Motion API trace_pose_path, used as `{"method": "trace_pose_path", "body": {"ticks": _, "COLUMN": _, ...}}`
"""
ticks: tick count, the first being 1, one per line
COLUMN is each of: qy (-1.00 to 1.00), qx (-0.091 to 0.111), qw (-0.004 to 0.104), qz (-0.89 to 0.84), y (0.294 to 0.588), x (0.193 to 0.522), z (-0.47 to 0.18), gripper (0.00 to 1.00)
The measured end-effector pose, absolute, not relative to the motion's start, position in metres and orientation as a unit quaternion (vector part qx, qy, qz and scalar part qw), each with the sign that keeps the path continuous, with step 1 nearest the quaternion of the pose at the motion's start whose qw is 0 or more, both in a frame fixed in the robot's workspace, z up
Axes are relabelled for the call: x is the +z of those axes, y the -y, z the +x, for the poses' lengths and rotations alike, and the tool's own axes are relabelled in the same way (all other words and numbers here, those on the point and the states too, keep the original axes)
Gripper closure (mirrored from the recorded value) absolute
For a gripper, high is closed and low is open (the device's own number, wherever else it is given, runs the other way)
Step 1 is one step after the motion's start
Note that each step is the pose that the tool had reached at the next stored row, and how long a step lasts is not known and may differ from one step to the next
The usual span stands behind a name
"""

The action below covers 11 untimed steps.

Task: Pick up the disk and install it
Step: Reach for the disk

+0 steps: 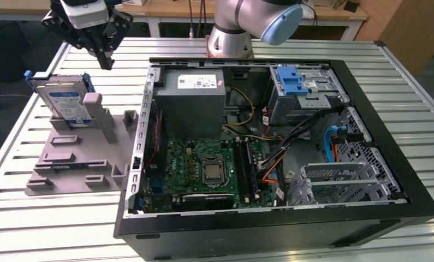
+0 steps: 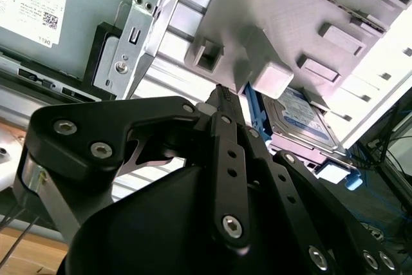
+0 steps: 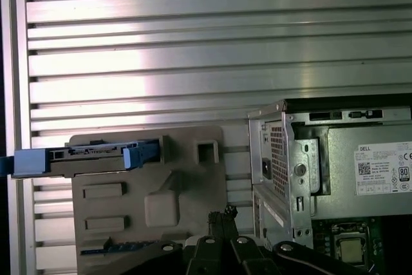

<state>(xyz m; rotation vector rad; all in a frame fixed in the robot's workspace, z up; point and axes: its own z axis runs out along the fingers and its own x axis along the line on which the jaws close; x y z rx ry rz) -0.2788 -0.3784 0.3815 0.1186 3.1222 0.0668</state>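
Scene: a slatted metal table (image 1: 395,63) carries an open computer case (image 1: 275,236) and, at nine o'clock of the case in the exterior view, a grey fixture plate (image 1: 71,164).

Task item: the disk (image 1: 62,103) is found standing on edge in a slot at the twelve o'clock end of the fixture plate, with its blue carrier bracket framing it. It is not installed in the case. In the second wrist view the disk (image 2: 302,117) is seen with its labelled face beside a grey post of the fixture plate (image 2: 257,4). In the first wrist view the disk (image 3: 84,156) is seen edge-on in the slot of the fixture plate (image 3: 187,185).

Pincer: the gripper (image 1: 106,61) is held in the air at about one o'clock of the disk in the exterior view, apart from it. Its fingers are drawn together to a point and nothing is held between them; the same is noted in both wrist views (image 2: 221,91) (image 3: 225,214).

Case interior, exterior view: a grey power supply (image 1: 195,103) is noted at eleven o'clock, a motherboard (image 1: 202,169) at seven o'clock and a blue-latched drive cage (image 1: 293,82) at one o'clock.
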Motion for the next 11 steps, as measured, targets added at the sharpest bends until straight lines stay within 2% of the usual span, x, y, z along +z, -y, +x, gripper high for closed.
{"method": "trace_pose_path", "body": {"ticks": 11, "qy": -0.999, "qx": 0.021, "qw": 0.008, "qz": 0.038, "y": 0.3774, "x": 0.3810, "z": -0.2833, "gripper": 0.89}}
